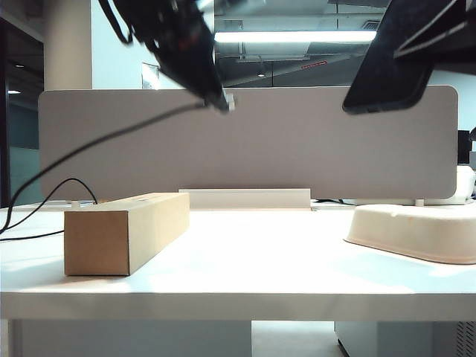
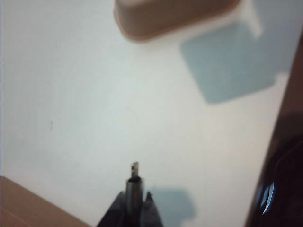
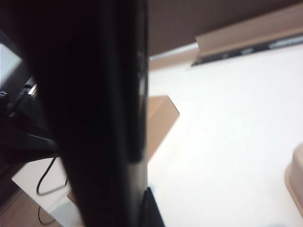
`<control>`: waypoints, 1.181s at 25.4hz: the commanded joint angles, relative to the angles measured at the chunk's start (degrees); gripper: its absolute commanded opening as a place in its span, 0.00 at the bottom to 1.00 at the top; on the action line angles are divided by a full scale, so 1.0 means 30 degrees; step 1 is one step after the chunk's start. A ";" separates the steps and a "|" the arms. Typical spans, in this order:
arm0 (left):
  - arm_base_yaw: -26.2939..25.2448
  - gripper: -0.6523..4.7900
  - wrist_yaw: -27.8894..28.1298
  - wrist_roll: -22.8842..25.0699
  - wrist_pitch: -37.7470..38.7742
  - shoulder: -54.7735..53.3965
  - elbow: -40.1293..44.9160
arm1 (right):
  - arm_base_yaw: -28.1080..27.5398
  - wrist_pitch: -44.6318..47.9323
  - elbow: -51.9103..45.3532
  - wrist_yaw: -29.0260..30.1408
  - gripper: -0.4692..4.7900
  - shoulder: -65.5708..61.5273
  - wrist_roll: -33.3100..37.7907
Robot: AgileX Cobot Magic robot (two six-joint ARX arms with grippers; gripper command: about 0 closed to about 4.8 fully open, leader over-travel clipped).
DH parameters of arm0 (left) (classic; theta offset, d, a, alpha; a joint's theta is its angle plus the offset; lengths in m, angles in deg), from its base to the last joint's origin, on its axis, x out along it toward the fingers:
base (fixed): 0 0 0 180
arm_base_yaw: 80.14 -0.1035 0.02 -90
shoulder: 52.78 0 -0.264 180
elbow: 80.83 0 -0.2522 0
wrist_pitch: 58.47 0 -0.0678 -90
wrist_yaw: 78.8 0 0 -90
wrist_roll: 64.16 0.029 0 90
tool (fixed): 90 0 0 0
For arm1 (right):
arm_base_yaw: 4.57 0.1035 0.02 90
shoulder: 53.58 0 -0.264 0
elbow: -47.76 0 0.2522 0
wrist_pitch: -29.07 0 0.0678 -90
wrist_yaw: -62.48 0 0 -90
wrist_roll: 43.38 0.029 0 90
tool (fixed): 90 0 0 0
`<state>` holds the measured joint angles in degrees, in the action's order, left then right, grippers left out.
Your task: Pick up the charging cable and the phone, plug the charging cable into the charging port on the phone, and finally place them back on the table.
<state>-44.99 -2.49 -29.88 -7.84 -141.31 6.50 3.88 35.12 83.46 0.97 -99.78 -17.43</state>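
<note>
High above the table [image 1: 245,260], my left gripper [image 1: 216,93] is shut on the plug end of the charging cable [image 1: 111,137]. The silvery tip [image 2: 135,166] sticks out past the fingertips [image 2: 147,203] of that gripper [image 2: 135,201]. The black cord hangs away to the left and down to the table. My right gripper [image 1: 428,44] holds the black phone [image 1: 387,74] tilted in the air at the upper right, apart from the plug. In the right wrist view the phone [image 3: 94,118] fills the space in front of the right gripper [image 3: 118,208]. The charging port is not discernible.
A cardboard box [image 1: 126,230] lies on the left of the table. A cream shallow tray [image 1: 416,230] sits at the right. A grey divider panel [image 1: 297,141] closes off the back. Loose cable [image 3: 45,182] lies beyond the box.
</note>
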 commanded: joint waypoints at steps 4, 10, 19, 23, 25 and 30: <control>-0.1086 0.11 -0.5690 -0.3060 0.0299 0.1690 -0.0058 | 0.0029 0.2550 0.0146 -0.0015 0.08 0.0117 0.1749; -0.1566 0.11 -0.9216 -0.3636 0.1056 0.1974 -0.0051 | 0.0036 0.5464 0.0146 0.0634 0.08 0.0117 0.4044; -0.1625 0.11 -1.3391 -0.3592 0.1392 0.1967 0.0029 | 0.0102 0.7220 0.0146 0.2229 0.08 0.0117 0.7431; -0.1610 0.11 -1.5132 -0.3701 0.1151 0.1960 0.0029 | 0.0685 0.8641 0.0146 0.2186 0.08 0.0109 0.8029; -0.1610 0.11 -1.5752 -0.4109 0.0809 0.1960 0.0029 | 0.1020 0.9318 0.0146 0.2011 0.08 0.0109 0.8291; -0.1603 0.11 -1.6706 -0.4612 0.0029 0.1960 0.0029 | 0.1982 1.0506 0.0146 0.1195 0.08 0.0102 0.8575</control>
<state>-49.84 -51.32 -42.47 -5.92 -135.67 6.67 9.26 63.25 83.43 6.37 -99.73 7.88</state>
